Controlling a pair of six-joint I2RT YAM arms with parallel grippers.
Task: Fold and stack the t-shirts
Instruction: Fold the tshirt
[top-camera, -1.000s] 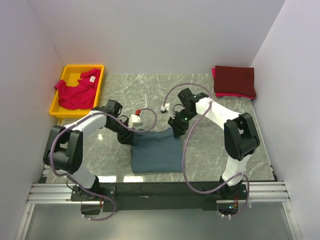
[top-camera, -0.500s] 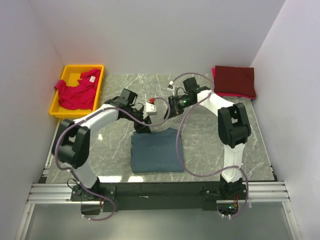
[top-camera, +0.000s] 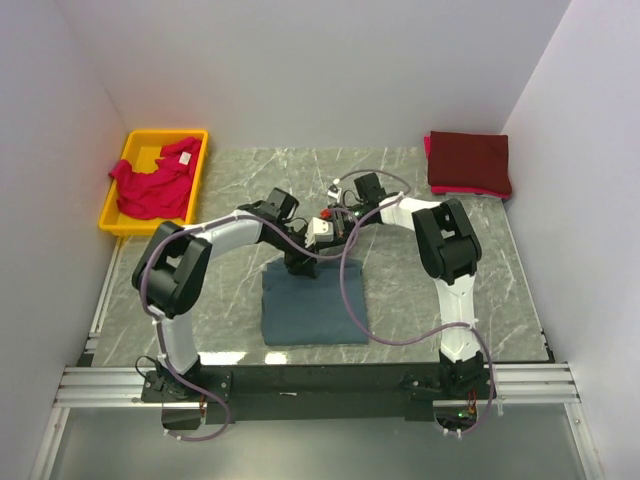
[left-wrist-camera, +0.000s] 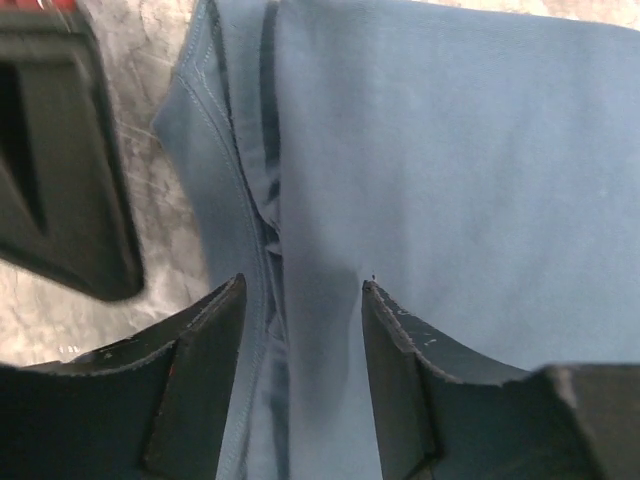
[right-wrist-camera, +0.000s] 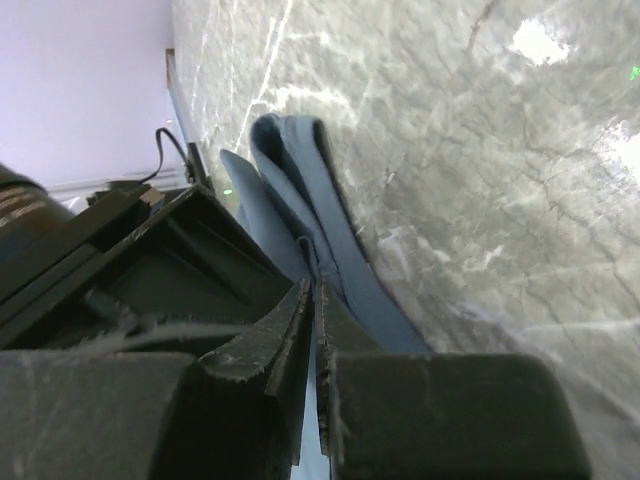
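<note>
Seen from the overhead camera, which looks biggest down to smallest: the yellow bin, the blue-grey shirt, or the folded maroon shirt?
1. yellow bin and blue-grey shirt: too alike to rank.
2. maroon shirt: clearly smallest.

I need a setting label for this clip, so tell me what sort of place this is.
Probably a lab robot test cell, not a home: plain white walls box in a marble-look table, two arms are bolted to a metal rail, and a yellow bin holds a red t-shirt.
</note>
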